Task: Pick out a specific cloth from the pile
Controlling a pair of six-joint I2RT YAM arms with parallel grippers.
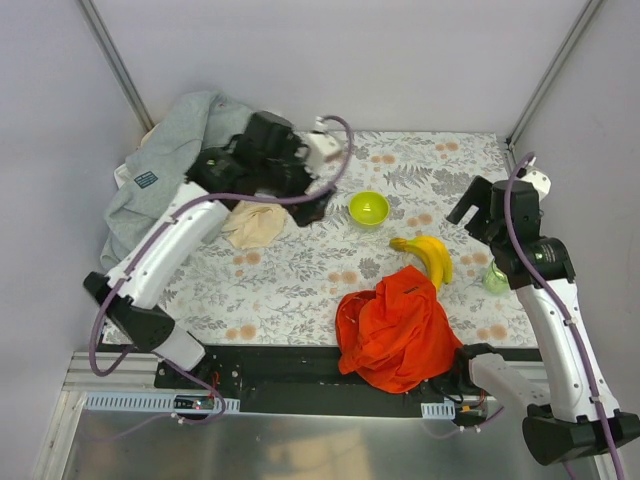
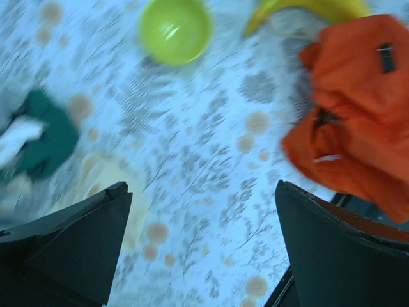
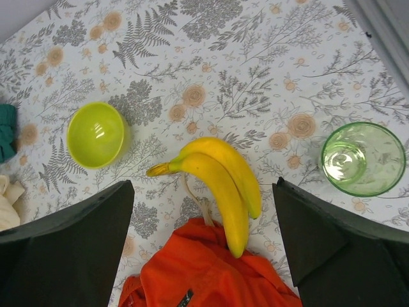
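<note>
Lying apart from the pile [image 1: 170, 140] in the far-left corner, the cloth [image 1: 395, 325] sits bunched at the near edge, right of centre, spilling over it; judged already separated out. Left gripper [image 2: 201, 188] hovers spread and empty above the cream cloth [image 1: 252, 225], orange well apart toward near-right. Right gripper [image 3: 203, 185], also spread, hangs over the bananas [image 3: 217, 182]; cloth touches their near side.

On your right wrist cam, the right gripper [image 3: 202, 185] is spread wide. The bananas [image 3: 223, 182] sit centre, their lower ends overlapping the top edge of the orange cloth [image 3: 211, 278]. The yellow-green bowl [image 3: 96, 134] is left and the green glass [image 3: 362, 158] right, both upright on the floral tablecloth [image 3: 255, 64]. A teal scrap [image 3: 6, 131] shows at the left edge.
</note>
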